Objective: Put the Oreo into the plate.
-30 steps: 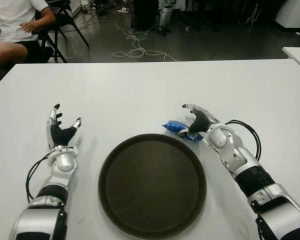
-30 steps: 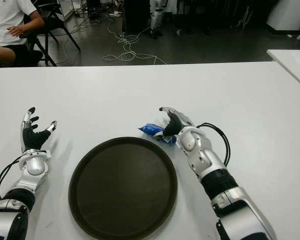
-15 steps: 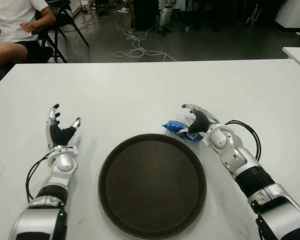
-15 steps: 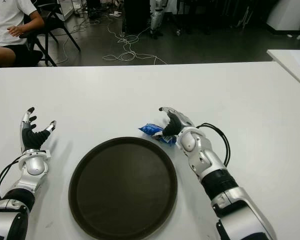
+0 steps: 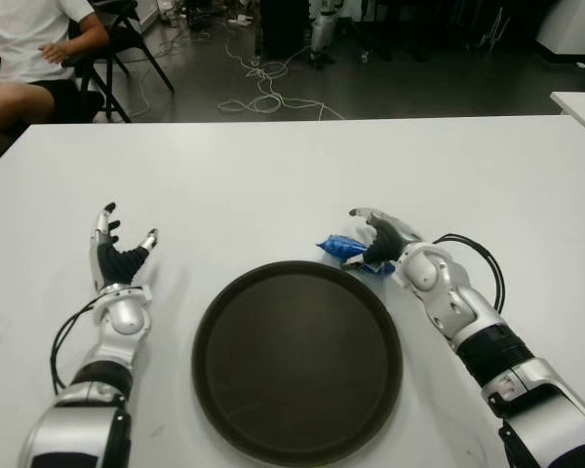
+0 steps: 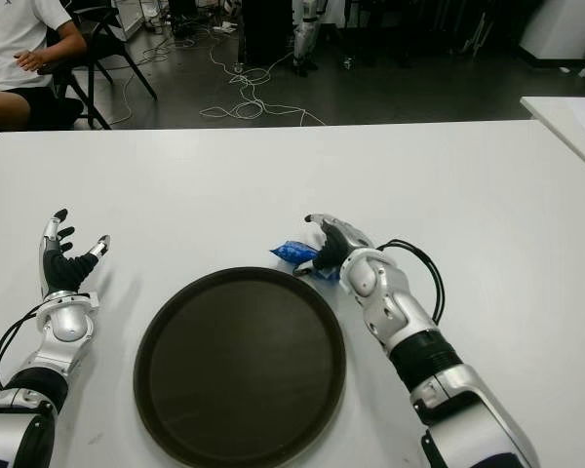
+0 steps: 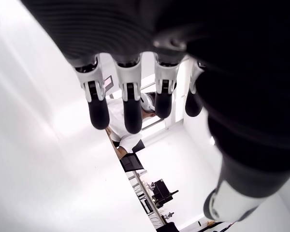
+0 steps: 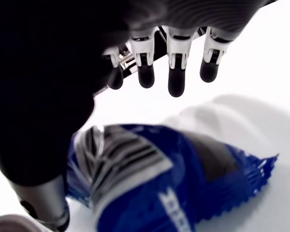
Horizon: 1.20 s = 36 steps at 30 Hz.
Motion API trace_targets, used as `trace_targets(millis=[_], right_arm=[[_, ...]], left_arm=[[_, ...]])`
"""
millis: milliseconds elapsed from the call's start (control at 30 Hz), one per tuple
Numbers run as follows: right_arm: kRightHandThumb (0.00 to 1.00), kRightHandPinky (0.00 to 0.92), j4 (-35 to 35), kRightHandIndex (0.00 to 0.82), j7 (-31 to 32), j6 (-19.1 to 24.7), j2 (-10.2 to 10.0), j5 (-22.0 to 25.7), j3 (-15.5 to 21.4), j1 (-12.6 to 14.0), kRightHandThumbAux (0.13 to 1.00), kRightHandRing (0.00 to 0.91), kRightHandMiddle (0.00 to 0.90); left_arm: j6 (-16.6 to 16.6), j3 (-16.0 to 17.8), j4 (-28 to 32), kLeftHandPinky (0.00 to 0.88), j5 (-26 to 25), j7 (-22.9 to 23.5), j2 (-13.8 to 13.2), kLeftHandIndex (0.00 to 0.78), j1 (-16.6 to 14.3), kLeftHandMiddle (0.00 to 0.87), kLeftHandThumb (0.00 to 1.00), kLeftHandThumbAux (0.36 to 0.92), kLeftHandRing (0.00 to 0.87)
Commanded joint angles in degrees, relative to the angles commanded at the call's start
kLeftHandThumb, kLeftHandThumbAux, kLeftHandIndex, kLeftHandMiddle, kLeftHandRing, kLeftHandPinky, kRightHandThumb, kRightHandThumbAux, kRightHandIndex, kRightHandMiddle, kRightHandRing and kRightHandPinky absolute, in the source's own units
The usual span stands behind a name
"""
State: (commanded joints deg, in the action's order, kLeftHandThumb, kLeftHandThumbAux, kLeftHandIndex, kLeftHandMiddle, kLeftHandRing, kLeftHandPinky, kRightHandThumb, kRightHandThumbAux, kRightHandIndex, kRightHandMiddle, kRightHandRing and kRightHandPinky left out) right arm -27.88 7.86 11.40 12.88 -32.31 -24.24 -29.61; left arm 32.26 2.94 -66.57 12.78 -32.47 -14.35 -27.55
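Observation:
The Oreo [image 5: 342, 248] is a small blue wrapped pack lying on the white table [image 5: 273, 175], just beyond the far right rim of the dark round plate [image 5: 297, 361]. My right hand [image 5: 363, 239] arches over the pack from the right. In the right wrist view its fingers [image 8: 177, 82] are stretched out above the Oreo [image 8: 174, 179] and the thumb stands beside it; nothing is gripped. The plate holds nothing. My left hand [image 5: 129, 229] shows left of the plate, palm facing inward, with its fingers [image 7: 130, 111] spread and holding nothing.
A person [image 5: 29, 49] sits on a chair beyond the table's far left corner. Cables [image 5: 263, 93] lie on the floor behind the table. The corner of a second white table [image 5: 580, 102] shows at the far right.
My right hand has shifted slightly left and lower over the Oreo. The pack, the plate and my left hand have stayed where they were.

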Motion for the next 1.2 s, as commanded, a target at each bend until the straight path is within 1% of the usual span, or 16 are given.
trace_targets(millis=[167,233,367,567,700,833,967,1200], right_arm=[[0.0,0.083,0.9,0.082,1.3,1.2,-0.1,-0.7,-1.0,0.0,0.772,0.113,0.116],[0.0,0.079,1.2,0.077,1.9,1.5,0.0,-1.0,-1.3,0.0,0.769,0.108,0.112],[0.0,0.072,1.8,0.069,2.7,2.3,0.0,-1.7,-1.8,0.0,0.764,0.102,0.107],[0.0,0.06,2.3,0.064,2.9,3.3,-0.1,-2.3,-2.3,0.1,0.778,0.094,0.099],[0.0,0.058,2.6,0.061,3.1,4.6,-0.5,-2.7,-2.6,0.0,0.776,0.092,0.099],[0.0,0.043,2.5,0.059,3.2,6.1,-1.0,-3.5,-3.1,-0.2,0.761,0.089,0.099],[0.0,0.027,2.2,0.056,3.4,7.1,-1.1,-4.7,-3.9,-0.5,0.775,0.077,0.095],[0.0,0.019,1.9,0.049,4.4,8.7,-1.5,-5.9,-4.6,-0.9,0.769,0.09,0.1]], left_arm=[[-0.2,-0.3,0.1,0.177,0.4,-0.5,-0.1,0.123,0.0,0.119,0.263,0.763,0.134],[-0.2,-0.3,0.0,0.185,0.5,-0.8,-0.1,0.121,0.0,0.119,0.264,0.764,0.135],[-0.4,-0.4,0.1,0.192,0.7,-1.1,-0.1,0.122,0.0,0.121,0.281,0.768,0.141],[-0.6,-0.6,0.1,0.197,0.8,-1.4,-0.2,0.13,0.0,0.127,0.316,0.766,0.146],[-0.6,-0.7,0.0,0.18,1.0,-1.4,-0.2,0.123,0.0,0.116,0.288,0.76,0.137],[-0.6,-0.6,0.0,0.175,0.9,-1.5,-0.2,0.12,-0.1,0.113,0.275,0.768,0.132],[-0.9,-0.5,-0.1,0.181,0.7,-1.6,-0.1,0.112,-0.1,0.119,0.254,0.778,0.137],[-1.7,-0.2,0.0,0.196,0.4,-1.7,0.2,0.111,-0.2,0.119,0.258,0.784,0.139]])
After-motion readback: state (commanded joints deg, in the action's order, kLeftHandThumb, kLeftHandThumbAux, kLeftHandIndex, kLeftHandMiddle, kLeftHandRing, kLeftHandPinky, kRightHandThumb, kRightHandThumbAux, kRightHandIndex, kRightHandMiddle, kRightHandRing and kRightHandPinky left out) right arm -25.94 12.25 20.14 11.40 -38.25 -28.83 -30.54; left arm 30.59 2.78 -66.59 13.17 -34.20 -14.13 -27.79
